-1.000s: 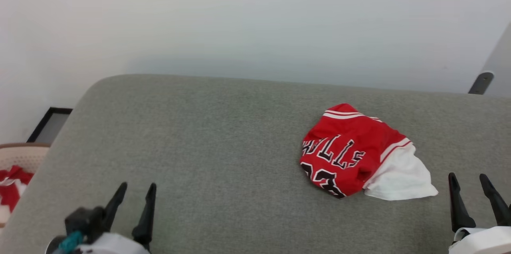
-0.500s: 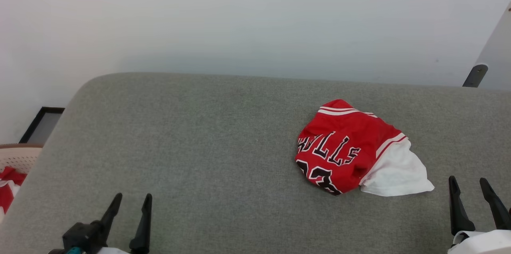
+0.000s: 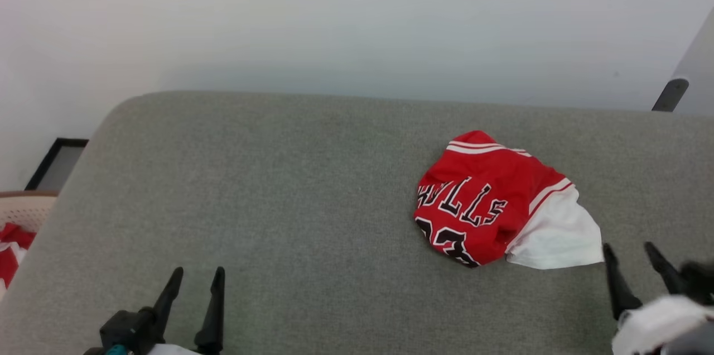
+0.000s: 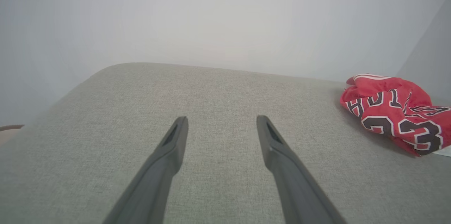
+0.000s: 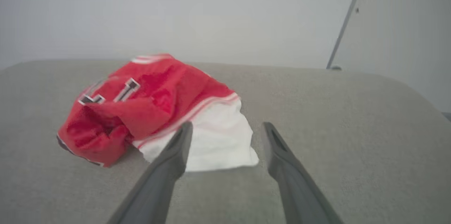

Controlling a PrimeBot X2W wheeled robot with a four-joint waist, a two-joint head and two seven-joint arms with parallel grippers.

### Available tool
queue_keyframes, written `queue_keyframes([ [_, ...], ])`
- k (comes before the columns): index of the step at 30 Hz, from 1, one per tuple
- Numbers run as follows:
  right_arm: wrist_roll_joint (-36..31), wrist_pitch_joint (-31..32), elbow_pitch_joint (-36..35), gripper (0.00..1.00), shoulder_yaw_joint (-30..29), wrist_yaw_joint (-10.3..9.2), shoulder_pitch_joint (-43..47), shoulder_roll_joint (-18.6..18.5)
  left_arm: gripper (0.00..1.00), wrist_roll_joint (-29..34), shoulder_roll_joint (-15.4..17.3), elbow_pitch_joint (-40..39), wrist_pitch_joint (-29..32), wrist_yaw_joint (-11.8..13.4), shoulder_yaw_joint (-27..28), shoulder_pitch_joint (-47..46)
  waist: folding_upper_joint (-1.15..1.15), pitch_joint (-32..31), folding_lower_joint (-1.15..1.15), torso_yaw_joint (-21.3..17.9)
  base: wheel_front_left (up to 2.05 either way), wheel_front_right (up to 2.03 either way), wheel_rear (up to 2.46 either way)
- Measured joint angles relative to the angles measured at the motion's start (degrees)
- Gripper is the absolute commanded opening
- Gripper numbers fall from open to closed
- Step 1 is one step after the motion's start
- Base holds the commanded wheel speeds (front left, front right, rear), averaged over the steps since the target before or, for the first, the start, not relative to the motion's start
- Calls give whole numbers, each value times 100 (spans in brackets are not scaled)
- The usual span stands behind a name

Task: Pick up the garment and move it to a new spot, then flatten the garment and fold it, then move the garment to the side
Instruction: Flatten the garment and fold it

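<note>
Right gripper (image 3: 627, 248) hung open and empty just near-right of the garment (image 3: 479, 198), a crumpled red shirt lying right of centre on the grey cushion (image 3: 279, 187), white sleeve (image 3: 558, 238) toward it. Left gripper (image 3: 198, 271), also open, hovered well apart at the near left.

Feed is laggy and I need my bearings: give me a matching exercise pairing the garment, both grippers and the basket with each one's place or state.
Things: 1 garment; 2 left gripper; 3 right gripper; 4 basket.
States: A off the cushion's left edge, red cloth inside; B open, close by the white sleeve; C crumpled on the cushion's right half; D open over bare cushion, apart from the garment.
Pairs: 1-C; 2-D; 3-B; 4-A.
</note>
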Motion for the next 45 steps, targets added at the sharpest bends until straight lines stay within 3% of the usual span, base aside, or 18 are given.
queue_keyframes([
  [3, -15, 1014, 189, 100, 436, -1, -366, -279, 100, -13, -100, 10, 0, -4, -4, -39, 0, 132, 0, -5, 0, 0, 0],
  [8, 709, 3238, 328, 100, 1201, 3, -1104, -804, 100, -124, -207, 100, 0, -5, -167, -198, 0, 419, 0, 9, 0, 0, 0],
  [13, 993, 5109, -11, 100, 1424, 3, -1671, -1484, 100, -242, -257, 222, 0, -5, -370, -421, 0, 717, 0, 58, 0, 0, 0],
  [21, 749, 6068, 116, 100, 1028, 2, -2130, -1417, 100, -416, -294, 310, 0, -7, -604, -851, 0, 1195, 0, 213, 0, 0, 0],
  [30, 553, 5917, 361, 100, 1070, -2, -2240, -1117, 100, -558, -331, 371, -1, -7, -636, -996, 0, 1519, 0, 330, 0, 0, 0],
  [31, 547, 5879, 387, 37, 1092, -2, -2281, -1115, 100, -591, -324, 376, 0, -7, -651, -1003, 0, 1538, 0, 319, 0, 0, 0],
  [32, 531, 5812, 402, 31, 1112, -2, -2316, -1102, 100, -597, -305, 389, 0, -7, -671, -1018, 0, 1556, 0, 302, 0, 0, 0],
  [33, 504, 5746, 426, 0, 1133, -2, -2338, -1082, 100, -598, -290, 401, 0, -7, -671, -1045, 0, 1572, 0, 281, 0, 0, 0],
  [39, 464, 5358, 538, 0, 904, 7, -2443, -970, 100, -648, -182, 369, 0, -7, -645, -1224, 0, 1669, 0, 115, 0, 0, 0],
  [45, 226, 4945, 498, 0, -70, 4, -2211, -1215, 100, -656, -104, 299, -1, -7, -584, -1288, 0, 1792, 0, -68, 0, 0, 0],
])
